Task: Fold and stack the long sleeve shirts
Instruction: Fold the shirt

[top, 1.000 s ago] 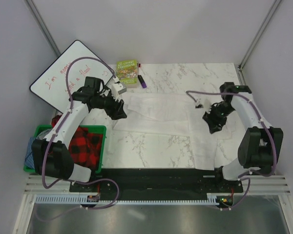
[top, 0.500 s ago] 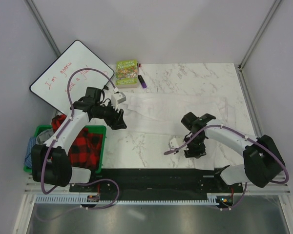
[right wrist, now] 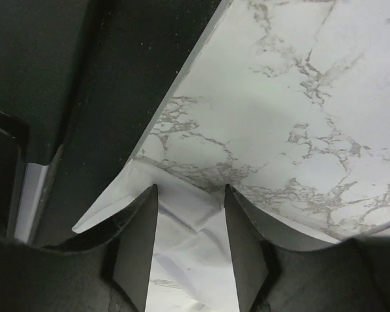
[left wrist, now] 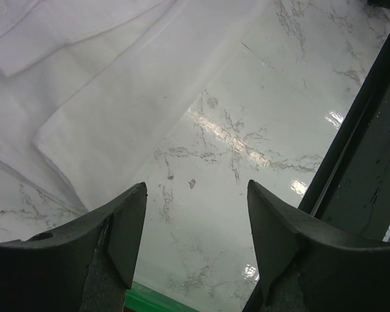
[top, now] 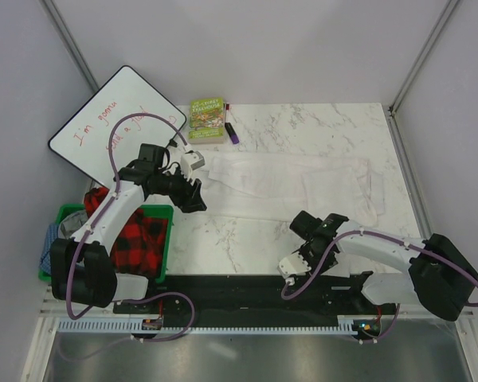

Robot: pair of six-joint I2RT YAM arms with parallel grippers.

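Right gripper (right wrist: 187, 195) has swung from the far right to the table (top: 239, 239) near edge, jaws apart astride a shirt (top: 287, 179) corner; left gripper (left wrist: 196, 188) open beside the shirt; shirt spread mid-table, fold grasp likely next

The long sleeve shirt (top: 295, 179) is lying spread across the middle of the counter (top: 247, 239). A book (top: 207, 118) is sitting at the far left corner, with a marker (top: 232, 133) lying just right of it. A whiteboard (top: 115, 127) is leaning off the counter's left side, behind a bin (top: 155, 213) holding cloth (top: 135, 235). The left gripper (left wrist: 195, 195) is hovering by the shirt's left end. The right gripper (right wrist: 188, 195) is hanging over a shirt corner at the near edge.
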